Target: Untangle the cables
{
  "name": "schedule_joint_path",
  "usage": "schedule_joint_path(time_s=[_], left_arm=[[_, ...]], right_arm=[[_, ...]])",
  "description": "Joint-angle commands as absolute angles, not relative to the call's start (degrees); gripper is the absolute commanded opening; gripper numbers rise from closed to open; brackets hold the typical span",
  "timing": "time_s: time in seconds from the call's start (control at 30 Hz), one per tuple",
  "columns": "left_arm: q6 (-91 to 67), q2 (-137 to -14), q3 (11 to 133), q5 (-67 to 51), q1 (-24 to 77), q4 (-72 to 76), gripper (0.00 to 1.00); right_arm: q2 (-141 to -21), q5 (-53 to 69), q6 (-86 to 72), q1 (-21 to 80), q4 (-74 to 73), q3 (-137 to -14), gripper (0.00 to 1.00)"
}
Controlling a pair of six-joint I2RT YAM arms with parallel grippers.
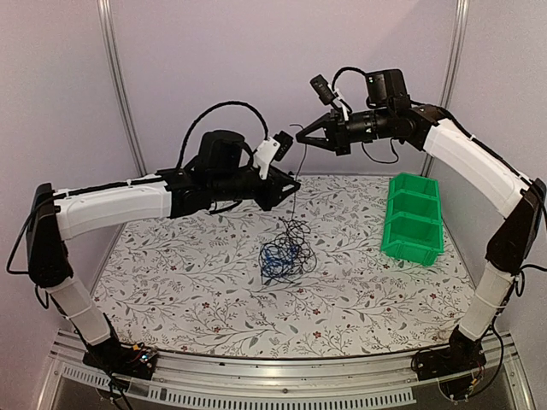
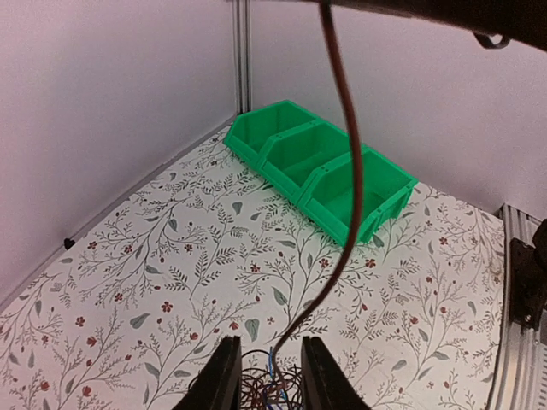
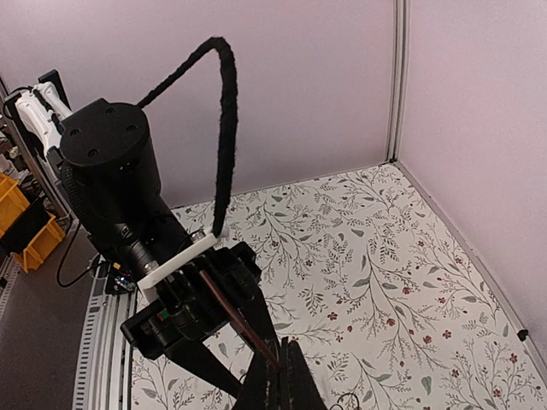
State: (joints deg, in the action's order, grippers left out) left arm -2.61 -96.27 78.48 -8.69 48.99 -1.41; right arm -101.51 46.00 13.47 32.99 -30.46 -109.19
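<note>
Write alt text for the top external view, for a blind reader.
The right gripper pinches a thin black strand, lifted from a tangle of black and blue cables on a floral table; the left gripper hovers slightly open beside the strand. A green three-compartment bin sits at the table's right.

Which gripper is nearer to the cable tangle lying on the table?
Left. The left gripper hangs above the cable tangle, its slightly open fingers facing the hanging strand. The right gripper is well above both, shut on one strand that runs down to the tangle.
</note>
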Motion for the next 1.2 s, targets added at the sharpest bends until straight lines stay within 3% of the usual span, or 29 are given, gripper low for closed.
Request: schedule_joint_path(time_s=[0.0, 0.1, 0.23, 0.33, 0.47, 0.53, 0.8, 1.03, 1.17], left_arm=[[-0.09, -98.32, 80.23, -10.46, 49.75, 2.37, 0.2], [-1.31, -98.56, 80.82, -10.14, 49.75, 4.35, 0.02], [-4.51, -97.08, 80.91, -8.3, 49.71, 7.01, 0.0], [-7.04, -96.02, 82.9, -6.39, 49.67, 6.85, 0.0], [-10.08, -95.33, 86.82, -5.71, 49.74, 5.47, 0.0], [-11.4, -95.19, 88.22, -5.71, 49.8, 5.0, 0.0], [-12.26, -95.53, 96.37, -2.71, 52.1, 0.82, 0.0], [-7.6, -101.22, 116.24, 1.4, 56.07, -10.33, 0.0], [-1.84, -106.21, 135.73, 7.2, 58.6, -12.62, 0.0]], right_arm=[[-100.65, 45.94, 10.8, 33.13, -29.82, -109.91, 0.0], [-100.29, 44.73, 10.85, 33.13, -29.88, -109.06, 0.0], [-99.93, 44.32, 9.54, 31.73, -28.28, -106.3, 0.04], [-100.39, 45.08, 8.32, 30.11, -26.46, -103.23, 0.47], [-100.11, 44.69, 10.57, 30.06, -20.05, -93.61, 0.7], [-98.96, 45.33, 9.29, 30.18, -11.78, -88.19, 0.76], [-103.75, 47.58, 3.85, 34.17, 3.06, -82.97, 0.71], [-111.7, 46.97, -3.33, 34.9, 7.41, -82.03, 0.33], [-113.99, 45.98, -5.42, 33.77, 8.37, -76.77, 0.27]])
